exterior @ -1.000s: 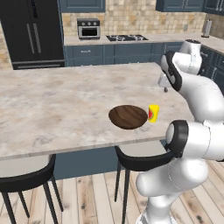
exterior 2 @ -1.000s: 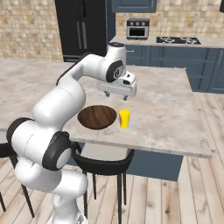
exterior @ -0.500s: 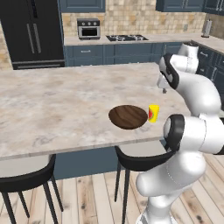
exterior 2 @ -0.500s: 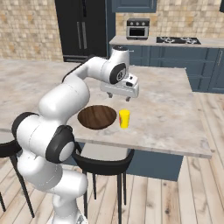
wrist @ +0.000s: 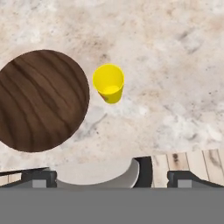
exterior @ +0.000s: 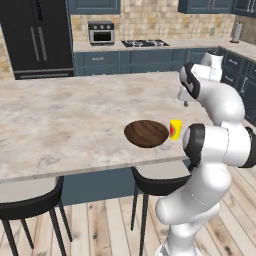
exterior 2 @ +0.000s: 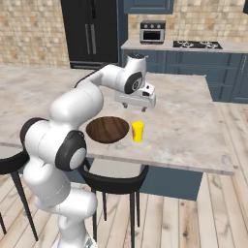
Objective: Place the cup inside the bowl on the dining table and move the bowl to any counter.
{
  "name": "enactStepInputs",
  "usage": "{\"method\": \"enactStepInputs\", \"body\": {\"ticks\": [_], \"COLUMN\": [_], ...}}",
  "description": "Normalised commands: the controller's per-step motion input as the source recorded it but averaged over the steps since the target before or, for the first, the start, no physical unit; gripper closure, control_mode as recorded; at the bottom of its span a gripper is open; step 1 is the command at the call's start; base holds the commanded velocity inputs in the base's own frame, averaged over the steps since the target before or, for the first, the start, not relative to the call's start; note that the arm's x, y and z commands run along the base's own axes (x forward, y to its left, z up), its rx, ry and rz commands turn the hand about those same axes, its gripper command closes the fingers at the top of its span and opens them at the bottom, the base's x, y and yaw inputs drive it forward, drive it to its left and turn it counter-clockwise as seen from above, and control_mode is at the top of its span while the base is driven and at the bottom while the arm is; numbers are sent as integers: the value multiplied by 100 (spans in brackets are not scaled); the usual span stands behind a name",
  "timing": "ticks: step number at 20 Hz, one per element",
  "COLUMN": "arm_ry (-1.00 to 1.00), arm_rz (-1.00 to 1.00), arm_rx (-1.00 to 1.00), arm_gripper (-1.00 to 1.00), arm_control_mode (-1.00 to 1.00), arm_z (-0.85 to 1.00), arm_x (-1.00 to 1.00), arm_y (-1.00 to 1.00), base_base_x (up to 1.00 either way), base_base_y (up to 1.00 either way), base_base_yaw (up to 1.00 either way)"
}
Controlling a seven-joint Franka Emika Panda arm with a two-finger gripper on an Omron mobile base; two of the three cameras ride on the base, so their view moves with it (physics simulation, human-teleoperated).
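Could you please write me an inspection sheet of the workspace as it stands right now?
Surface: dining table, marble top, bare apart from the two things of the job.
Job's things: cup, yellow, upright and empty, beside the bowl and apart from it; the bowl is empty; both stand near the table's front edge.
Clutter: nothing seen.
Gripper: gripper open, holding nothing, high above the table on the front-edge side of the cup; its fingertips stand wide apart in the hand view.
Cables: nothing seen.
Surroundings: stools under the table edge; counter with a gas hob at the back wall; black fridge; wooden floor.
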Motion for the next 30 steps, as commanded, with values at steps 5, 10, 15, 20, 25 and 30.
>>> {"method": "enactStepInputs", "body": {"ticks": [5, 10, 15, 20, 25, 30], "arm_ry": [0, 0, 0, 0, 0, 0], "arm_rz": [1, 3, 5, 5, 6, 6], "arm_rx": [0, 0, 0, 0, 0, 0], "arm_gripper": [-100, -100, -100, -100, -100, -100], "arm_control_mode": [-100, -100, -100, -100, -100, -100], "arm_z": [-5, -5, -5, -5, -3, -3], "arm_x": [30, 30, 33, 14, 16, 22], "arm_y": [0, -3, -10, -16, -12, -4], "base_base_x": [0, 0, 0, 0, 0, 0], "base_base_y": [0, 0, 0, 0, 0, 0], "base_base_yaw": [0, 0, 0, 0, 0, 0]}}
